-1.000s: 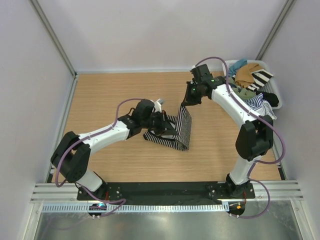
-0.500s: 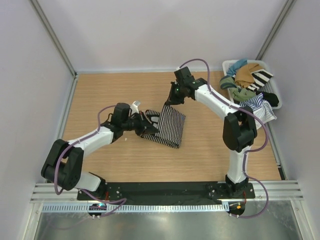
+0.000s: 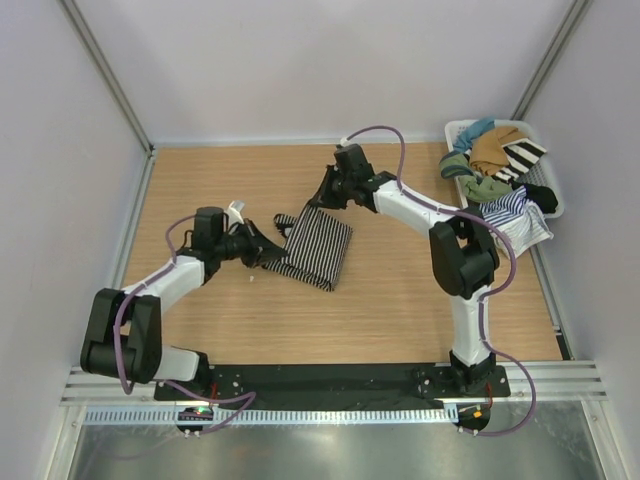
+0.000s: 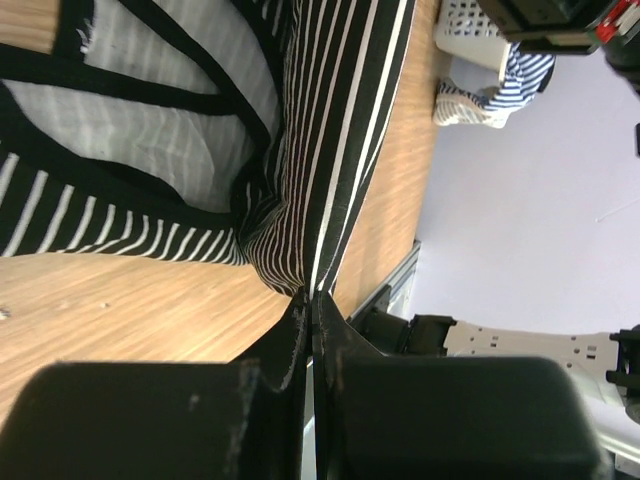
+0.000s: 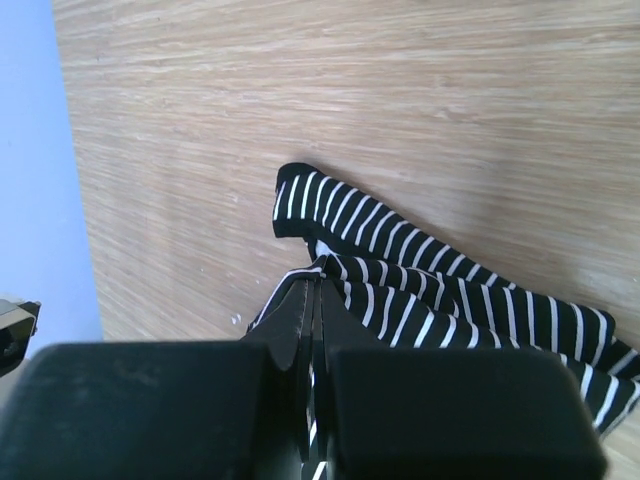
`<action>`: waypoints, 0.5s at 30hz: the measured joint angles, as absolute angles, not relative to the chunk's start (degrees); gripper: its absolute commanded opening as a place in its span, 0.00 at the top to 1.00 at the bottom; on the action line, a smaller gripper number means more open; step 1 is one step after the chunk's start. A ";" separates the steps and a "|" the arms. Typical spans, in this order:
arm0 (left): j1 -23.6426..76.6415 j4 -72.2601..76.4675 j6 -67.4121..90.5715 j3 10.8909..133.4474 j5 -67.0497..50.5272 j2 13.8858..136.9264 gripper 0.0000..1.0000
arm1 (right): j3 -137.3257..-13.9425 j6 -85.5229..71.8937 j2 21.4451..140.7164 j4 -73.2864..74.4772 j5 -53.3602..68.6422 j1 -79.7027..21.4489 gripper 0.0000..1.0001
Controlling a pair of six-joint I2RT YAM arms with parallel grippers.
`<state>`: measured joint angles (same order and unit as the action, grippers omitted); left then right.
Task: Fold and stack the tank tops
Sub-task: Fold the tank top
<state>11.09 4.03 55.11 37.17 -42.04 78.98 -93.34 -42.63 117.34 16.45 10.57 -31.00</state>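
Note:
The black-and-white striped tank top [image 3: 318, 246] lies partly lifted near the middle of the wooden table, stretched between both grippers. My left gripper [image 3: 272, 252] is shut on its left edge, and the cloth [image 4: 300, 150] runs away from the pinched jaws. My right gripper [image 3: 318, 197] is shut on its far corner, with striped fabric [image 5: 420, 290] draped from the closed jaws just above the wood. The blue-and-white striped tank top [image 3: 512, 208] hangs over the near rim of the basket at the right.
A white basket [image 3: 553, 196] at the far right corner holds tan, green, teal and black clothes and a bold striped cloth. A small white scrap [image 3: 251, 277] lies on the table [image 3: 400, 290] near the left arm. Walls close the table on three sides.
Both arms have carried the black-and-white tank top leftward across the table, the right arm stretching out from the basket side. The cloth now hangs flatter and lower.

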 measured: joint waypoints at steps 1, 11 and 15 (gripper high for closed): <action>10.55 4.01 54.98 37.17 -42.02 79.11 0.99 | -92.60 -43.00 117.45 14.92 10.57 -31.03 0.98; 5.23 3.90 53.93 35.77 -39.92 84.07 0.97 | -93.30 -43.77 124.11 6.63 10.68 -32.82 0.93; 3.53 3.01 53.19 34.87 -38.24 85.12 0.79 | -95.42 -43.22 127.68 4.40 10.57 -34.02 0.53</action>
<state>3.53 3.01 53.19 34.87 -38.24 85.12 -95.42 -43.22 127.68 4.40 10.57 -34.02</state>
